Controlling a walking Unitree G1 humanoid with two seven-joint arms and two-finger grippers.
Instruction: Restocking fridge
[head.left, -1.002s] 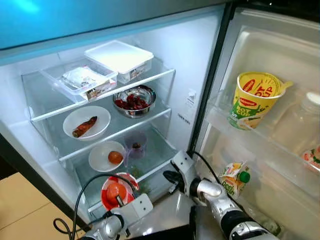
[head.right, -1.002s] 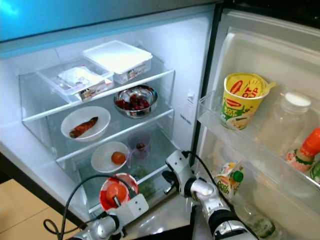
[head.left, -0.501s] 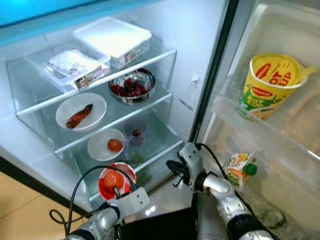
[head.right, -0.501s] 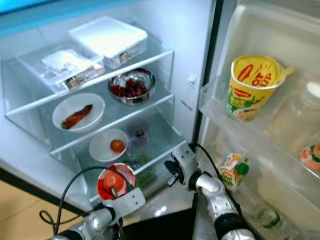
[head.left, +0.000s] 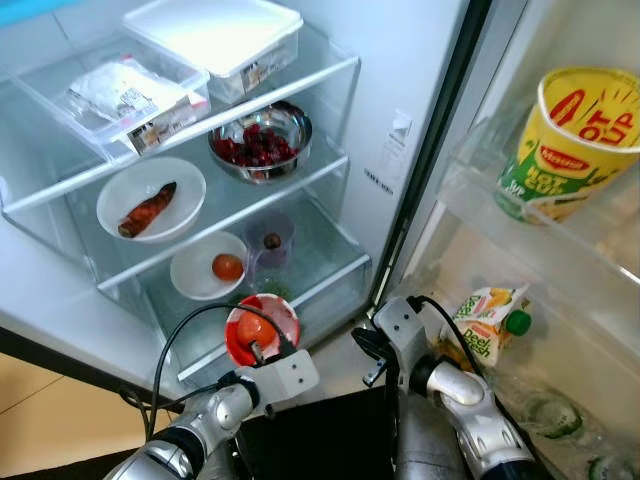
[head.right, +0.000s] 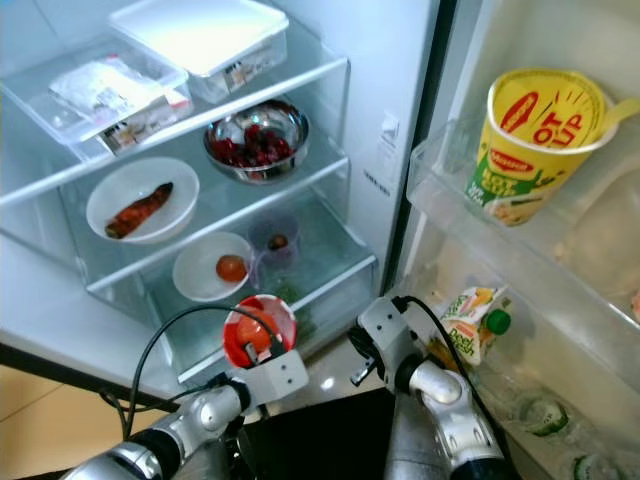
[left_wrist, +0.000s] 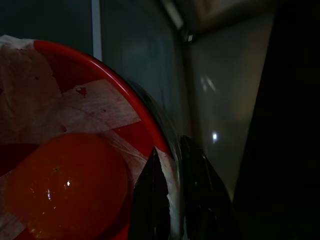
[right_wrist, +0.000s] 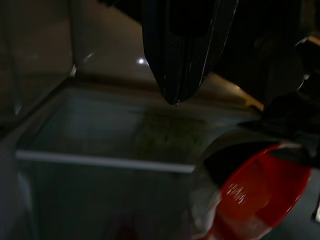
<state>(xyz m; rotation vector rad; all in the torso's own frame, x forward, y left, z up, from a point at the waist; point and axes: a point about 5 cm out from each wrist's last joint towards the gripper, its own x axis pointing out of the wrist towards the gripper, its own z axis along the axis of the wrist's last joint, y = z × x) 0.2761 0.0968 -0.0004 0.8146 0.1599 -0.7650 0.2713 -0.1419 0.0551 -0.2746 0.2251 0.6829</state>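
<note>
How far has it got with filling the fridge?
Much looks stocked already: lidded containers on the top shelf, a steel bowl and a plate below, a noodle cup in the door. In hand: the left hand grips the rim of a red bowl holding something orange, in front of the lower shelves. Left: setting it inside and letting go.

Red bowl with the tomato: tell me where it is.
The red bowl is held by the left gripper at its rim, low in front of the open fridge, just below the white bowl on the lower shelf.
</note>
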